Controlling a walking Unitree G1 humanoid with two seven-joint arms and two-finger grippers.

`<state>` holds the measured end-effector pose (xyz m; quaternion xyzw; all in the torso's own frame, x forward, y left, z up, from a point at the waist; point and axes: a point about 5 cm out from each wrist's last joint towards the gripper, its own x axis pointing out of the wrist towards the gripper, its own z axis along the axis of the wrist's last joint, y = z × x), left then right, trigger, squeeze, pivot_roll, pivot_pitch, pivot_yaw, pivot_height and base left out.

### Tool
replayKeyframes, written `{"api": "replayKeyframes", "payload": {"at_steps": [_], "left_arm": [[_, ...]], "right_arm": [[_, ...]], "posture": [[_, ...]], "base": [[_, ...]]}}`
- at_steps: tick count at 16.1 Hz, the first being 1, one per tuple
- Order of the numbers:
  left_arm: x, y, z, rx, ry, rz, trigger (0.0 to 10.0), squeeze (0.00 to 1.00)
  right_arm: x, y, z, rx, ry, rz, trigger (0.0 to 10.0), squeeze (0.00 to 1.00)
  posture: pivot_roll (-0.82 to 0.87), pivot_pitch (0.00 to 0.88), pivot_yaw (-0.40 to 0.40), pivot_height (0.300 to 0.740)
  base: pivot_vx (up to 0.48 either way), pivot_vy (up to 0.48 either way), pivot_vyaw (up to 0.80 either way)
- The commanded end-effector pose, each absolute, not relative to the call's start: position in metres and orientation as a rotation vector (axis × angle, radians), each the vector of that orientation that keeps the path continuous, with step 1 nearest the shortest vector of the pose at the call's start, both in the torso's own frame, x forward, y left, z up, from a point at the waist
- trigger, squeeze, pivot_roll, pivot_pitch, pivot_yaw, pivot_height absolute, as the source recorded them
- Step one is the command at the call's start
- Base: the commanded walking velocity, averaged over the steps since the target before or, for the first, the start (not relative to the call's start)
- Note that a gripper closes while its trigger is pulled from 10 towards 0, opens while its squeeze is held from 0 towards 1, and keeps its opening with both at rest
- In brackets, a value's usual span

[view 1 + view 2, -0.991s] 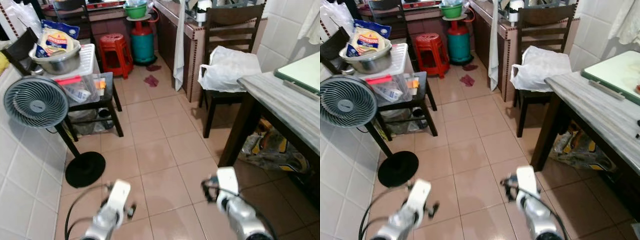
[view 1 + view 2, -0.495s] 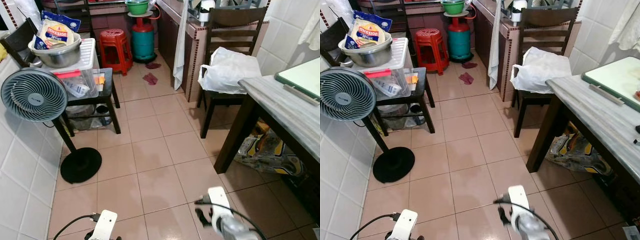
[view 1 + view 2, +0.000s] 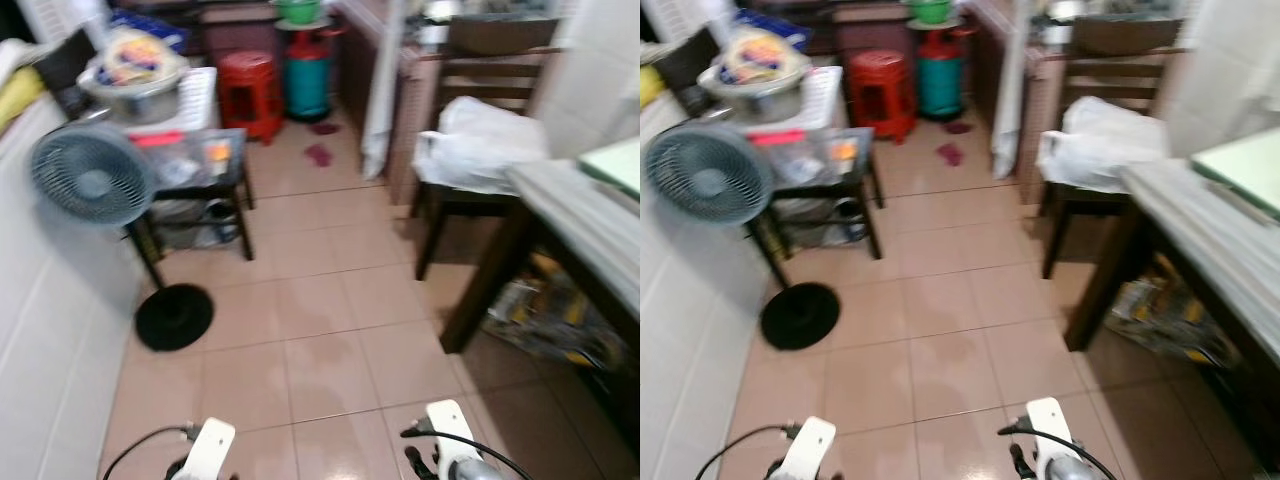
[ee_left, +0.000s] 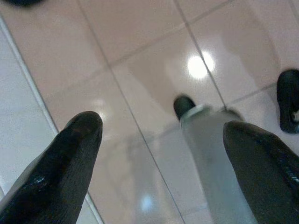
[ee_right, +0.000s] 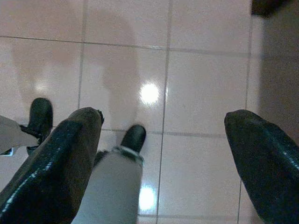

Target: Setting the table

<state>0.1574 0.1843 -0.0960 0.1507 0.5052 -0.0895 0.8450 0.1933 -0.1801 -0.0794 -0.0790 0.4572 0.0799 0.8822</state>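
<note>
Left eye view: a blurred kitchen with a floor [image 3: 320,330] of pinkish-tan tiles and a white tiled wall on the left. A fan [image 3: 92,178] stands on a round black base by that wall, just before a dark chair [image 3: 200,165] that carries a clear bin and a steel bowl [image 3: 135,92] holding a packet (its printing is too blurred to read). Farther back stand a red stool [image 3: 248,82] and a teal gas cylinder [image 3: 305,80]. On the right a chair [image 3: 485,60] holds a white bag [image 3: 482,145], just beside the grey bench [image 3: 590,225] with a green board [image 3: 612,160] at its far edge.

Right eye view: the same room; both silver arms hang low at the bottom edge, over the floor.

Left wrist view: the left gripper [image 4: 166,140] hangs over glossy tile, its fingers wide apart and holding nothing; a robot leg and black foot lie beyond.

Right wrist view: the right gripper [image 5: 163,135] likewise, fingers spread, nothing between them, over tile with a lamp's glare.
</note>
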Motion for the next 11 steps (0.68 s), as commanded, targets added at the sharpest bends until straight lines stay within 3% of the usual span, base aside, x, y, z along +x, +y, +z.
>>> {"api": "replayKeyframes", "payload": {"at_steps": [1,11], "left_arm": [[0.158,0.1857,-0.0957,0.334,1.064,-0.192,10.0,0.0],[0.1609,0.1836,-0.0944,0.333,1.046,-0.212,10.0,0.0]], "right_arm": [[0.2001,-0.1719,-0.0767,-0.17,0.937,0.196,10.0,0.0],[0.1972,-0.1714,-0.0785,-0.187,0.952,0.208,10.0,0.0]], "posture": [[-0.04,0.0,-0.001,0.74],[-0.03,0.0,0.004,0.74]], "base": [[0.0,0.0,0.8],[0.0,0.0,0.8]]}}
